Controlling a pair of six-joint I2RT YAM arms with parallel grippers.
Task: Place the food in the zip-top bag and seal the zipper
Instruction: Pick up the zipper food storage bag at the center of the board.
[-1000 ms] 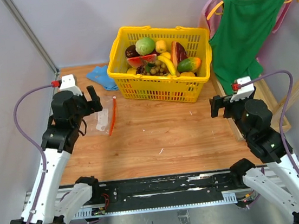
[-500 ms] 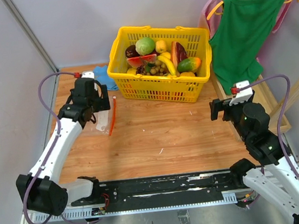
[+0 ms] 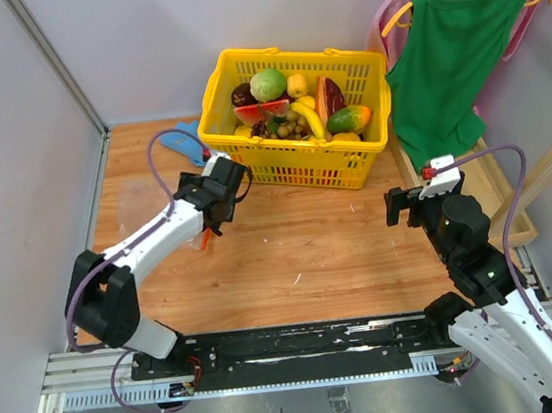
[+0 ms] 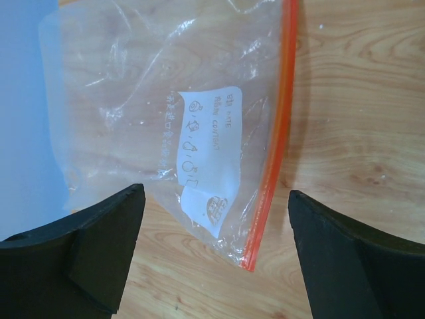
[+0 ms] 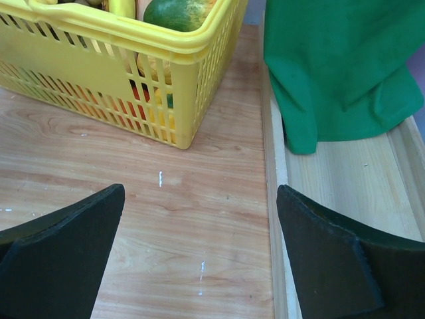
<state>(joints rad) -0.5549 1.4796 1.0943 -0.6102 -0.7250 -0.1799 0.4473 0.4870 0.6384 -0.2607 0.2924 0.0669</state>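
The left gripper is spread wide over the zip-top bag, holding nothing. The right gripper is spread wide too, empty, near the yellow basket.

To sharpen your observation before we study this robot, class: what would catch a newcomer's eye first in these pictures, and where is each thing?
The bright yellow basket, heaped with toy fruit, stands at the far middle of the table. A green garment hangs at the far right. Nearer, the left gripper hovers open over a clear bag with an orange strip, which lies flat on the table.
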